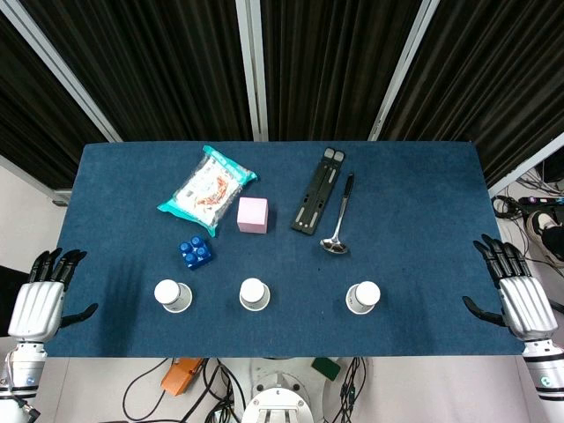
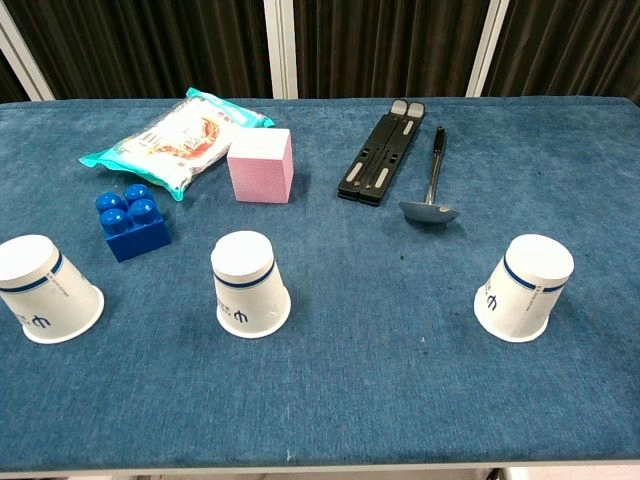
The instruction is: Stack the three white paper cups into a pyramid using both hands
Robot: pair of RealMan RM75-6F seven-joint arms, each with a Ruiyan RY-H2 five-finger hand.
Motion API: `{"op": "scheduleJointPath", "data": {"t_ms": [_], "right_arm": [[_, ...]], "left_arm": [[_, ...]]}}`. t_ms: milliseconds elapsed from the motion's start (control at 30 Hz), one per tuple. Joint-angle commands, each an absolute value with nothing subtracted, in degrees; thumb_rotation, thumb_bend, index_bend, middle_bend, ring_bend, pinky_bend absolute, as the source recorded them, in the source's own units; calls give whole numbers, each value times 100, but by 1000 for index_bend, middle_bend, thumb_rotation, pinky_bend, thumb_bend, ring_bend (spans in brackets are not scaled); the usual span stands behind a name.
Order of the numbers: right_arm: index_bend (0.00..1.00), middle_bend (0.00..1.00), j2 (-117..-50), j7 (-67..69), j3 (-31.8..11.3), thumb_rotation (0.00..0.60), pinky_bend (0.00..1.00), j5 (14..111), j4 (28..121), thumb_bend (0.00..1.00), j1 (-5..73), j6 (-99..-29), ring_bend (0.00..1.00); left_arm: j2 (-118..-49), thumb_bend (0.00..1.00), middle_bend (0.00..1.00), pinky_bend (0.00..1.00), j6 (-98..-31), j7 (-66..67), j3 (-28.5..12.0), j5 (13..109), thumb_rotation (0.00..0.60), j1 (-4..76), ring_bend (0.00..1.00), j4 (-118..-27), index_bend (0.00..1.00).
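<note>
Cups (image 1: pixel 254 294) sit well apart from both hands' seemingly spread, empty fingers (image 1: pixel 53 264).

Blue table (image 1: pixel 423 220): cups (image 2: pixel 249 284), snack bag (image 1: pixel 205 189), blocks (image 2: pixel 261 165), ladle (image 1: pixel 338 218), stand (image 1: pixel 317 190).

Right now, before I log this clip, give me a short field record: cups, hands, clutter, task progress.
cups: three white paper cups, upside down, in a row near the front edge: left cup, middle cup, right cup; all apart, none stacked
left robot hand: open, off the table's left edge, holding nothing
right robot hand: open, off the right edge, holding nothing
clutter: snack bag, pink block, blue brick, black folding stand, ladle
surface: blue tablecloth
progress: pyramid not started
</note>
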State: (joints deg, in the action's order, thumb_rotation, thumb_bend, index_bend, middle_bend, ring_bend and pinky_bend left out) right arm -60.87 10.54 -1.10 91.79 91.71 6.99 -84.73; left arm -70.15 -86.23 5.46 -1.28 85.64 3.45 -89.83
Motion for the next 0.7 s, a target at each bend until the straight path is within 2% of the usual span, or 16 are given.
{"op": "scheduleJointPath", "data": {"t_ms": [33, 267, 433, 700], "right_arm": [[0, 0, -6084, 1029, -133, 600, 0, 9160, 9188, 366, 707, -8472, 0], [0, 0, -6034, 955, -174, 600, 0, 9153, 9261, 366, 765, -8405, 0], [0, 0, -6036, 984, -191, 600, 0, 9156, 9245, 367, 756, -8447, 0], [0, 0, -6012, 1084, -186, 600, 0, 9203, 9198, 367, 704, -8560, 0]], "left_arm": [[-7030, 145, 121, 12, -8671, 623, -182, 8495, 600, 326, 59, -8972, 134], [-6998, 145, 121, 12, -8725, 796, -205, 8419, 600, 277, 59, -9035, 134], [-6913, 143, 121, 12, -8595, 557, -146, 8521, 600, 331, 59, -9153, 183], [-6813, 143, 122, 12, -7662, -225, 142, 9038, 600, 874, 59, -9308, 196]]}}
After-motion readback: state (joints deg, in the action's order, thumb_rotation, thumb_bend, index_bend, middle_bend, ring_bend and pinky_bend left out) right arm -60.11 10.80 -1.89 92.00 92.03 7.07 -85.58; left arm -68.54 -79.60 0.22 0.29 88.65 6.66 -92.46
